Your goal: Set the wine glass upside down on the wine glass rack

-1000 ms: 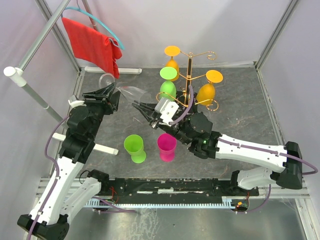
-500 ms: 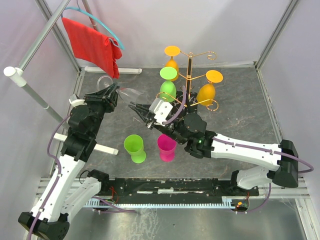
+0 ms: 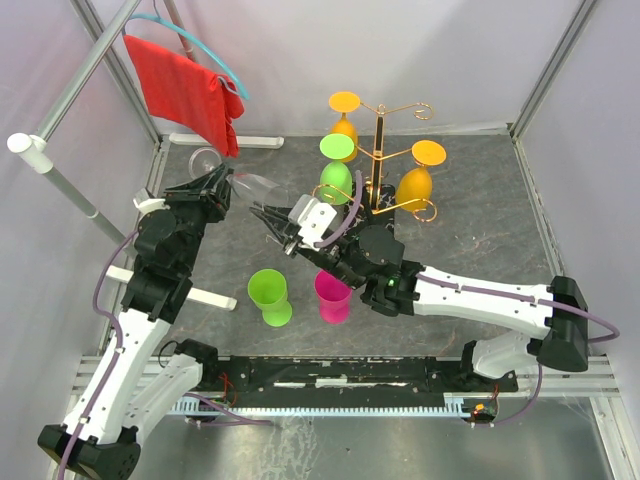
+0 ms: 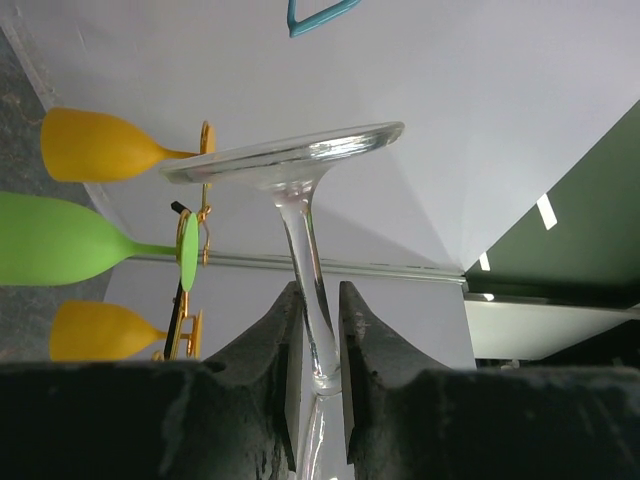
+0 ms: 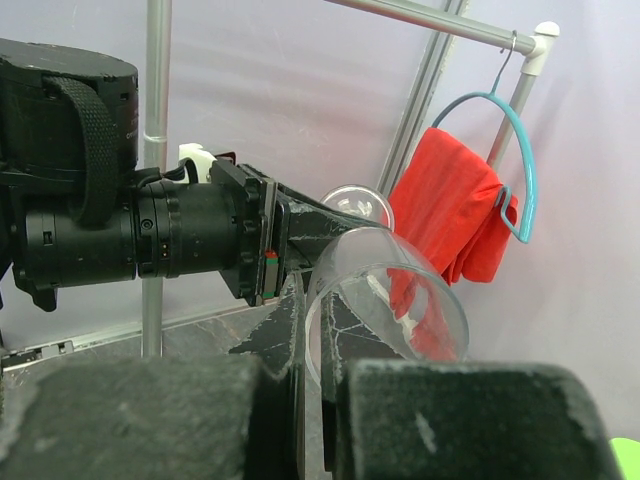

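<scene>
Both hands grip the clear stemmed wine glass (image 3: pixel 262 185), sideways in mid-air left of the gold wire wine glass rack w/ black marble base (image 3: pixel 380 140): L hand (image 4: pixel 318 300) pinches the stem, R hand (image 5: pixel 310 300) clamps the bowl rim, so check L's hold before R releases.

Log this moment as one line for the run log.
phase: both grippers on glass | left gripper: closed on clear wine glass stem | right gripper: pinching its bowl rim | wine glass rack: clear glass not yet hung

Pale walls (image 3: pixel 450 50) enclose a dark mottled tabletop (image 3: pixel 480 220), evenly lit.
</scene>
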Controlling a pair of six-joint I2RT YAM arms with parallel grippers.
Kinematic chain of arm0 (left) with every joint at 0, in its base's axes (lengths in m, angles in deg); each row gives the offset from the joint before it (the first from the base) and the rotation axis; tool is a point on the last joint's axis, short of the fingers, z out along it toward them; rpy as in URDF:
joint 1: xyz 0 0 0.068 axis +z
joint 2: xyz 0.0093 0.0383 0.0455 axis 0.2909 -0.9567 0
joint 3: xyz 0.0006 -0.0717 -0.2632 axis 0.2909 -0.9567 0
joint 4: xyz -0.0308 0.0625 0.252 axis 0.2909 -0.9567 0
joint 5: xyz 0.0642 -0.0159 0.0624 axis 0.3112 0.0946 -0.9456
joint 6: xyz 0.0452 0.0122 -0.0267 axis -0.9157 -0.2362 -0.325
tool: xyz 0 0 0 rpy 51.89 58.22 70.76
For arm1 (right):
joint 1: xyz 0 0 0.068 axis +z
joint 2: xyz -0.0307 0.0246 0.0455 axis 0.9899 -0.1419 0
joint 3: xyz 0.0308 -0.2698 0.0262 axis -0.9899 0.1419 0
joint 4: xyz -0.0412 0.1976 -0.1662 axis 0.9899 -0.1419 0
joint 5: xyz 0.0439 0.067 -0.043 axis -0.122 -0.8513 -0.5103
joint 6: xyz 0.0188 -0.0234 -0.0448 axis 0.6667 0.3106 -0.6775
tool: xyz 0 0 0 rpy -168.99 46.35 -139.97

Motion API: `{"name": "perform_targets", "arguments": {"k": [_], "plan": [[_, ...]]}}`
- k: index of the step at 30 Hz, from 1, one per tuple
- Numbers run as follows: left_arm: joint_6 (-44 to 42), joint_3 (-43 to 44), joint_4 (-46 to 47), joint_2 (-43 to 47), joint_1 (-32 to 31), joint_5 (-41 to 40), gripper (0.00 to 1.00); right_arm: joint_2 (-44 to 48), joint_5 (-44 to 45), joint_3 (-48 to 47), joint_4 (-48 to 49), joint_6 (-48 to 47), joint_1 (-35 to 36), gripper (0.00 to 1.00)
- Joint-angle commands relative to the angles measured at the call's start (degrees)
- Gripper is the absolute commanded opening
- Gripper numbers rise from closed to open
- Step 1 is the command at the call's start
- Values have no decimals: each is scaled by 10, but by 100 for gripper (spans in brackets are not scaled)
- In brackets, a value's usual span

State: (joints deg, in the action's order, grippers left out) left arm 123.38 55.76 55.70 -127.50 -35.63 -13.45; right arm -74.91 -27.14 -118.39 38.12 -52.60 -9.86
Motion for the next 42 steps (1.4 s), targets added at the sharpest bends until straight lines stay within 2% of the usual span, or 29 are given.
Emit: {"name": "perform_targets", "arguments": {"k": [1,3,6,11,15,23,29,33,39,42], "plan": [[-2,-5,32,2,-8,39,8,-8,1,-32,29,-9,5,1],[-5,-8,42,1,-8,39,3,-1,5,-25,25,-9,6,5],[-47,-1,63,-5,-8,38,3,19,14,-6,22,-10,7,18],[-105,26,97,-26,-8,36,3,50,35,20,-6,-17,9,33],[-153,42,142,-43,-7,28,3,78,52,39,-42,-19,11,53],[-417,139,123,-79,-7,-10,3,184,111,89,-145,-5,14,80],[-594,191,108,-102,-7,-14,3,232,171,82,-249,7,14,91],[-728,195,111,-101,-7,2,3,247,214,61,-326,32,14,97],[-899,142,141,-73,-6,55,3,263,298,41,-409,80,14,99],[-972,73,182,-52,-7,103,3,276,332,30,-447,101,13,100]]}}
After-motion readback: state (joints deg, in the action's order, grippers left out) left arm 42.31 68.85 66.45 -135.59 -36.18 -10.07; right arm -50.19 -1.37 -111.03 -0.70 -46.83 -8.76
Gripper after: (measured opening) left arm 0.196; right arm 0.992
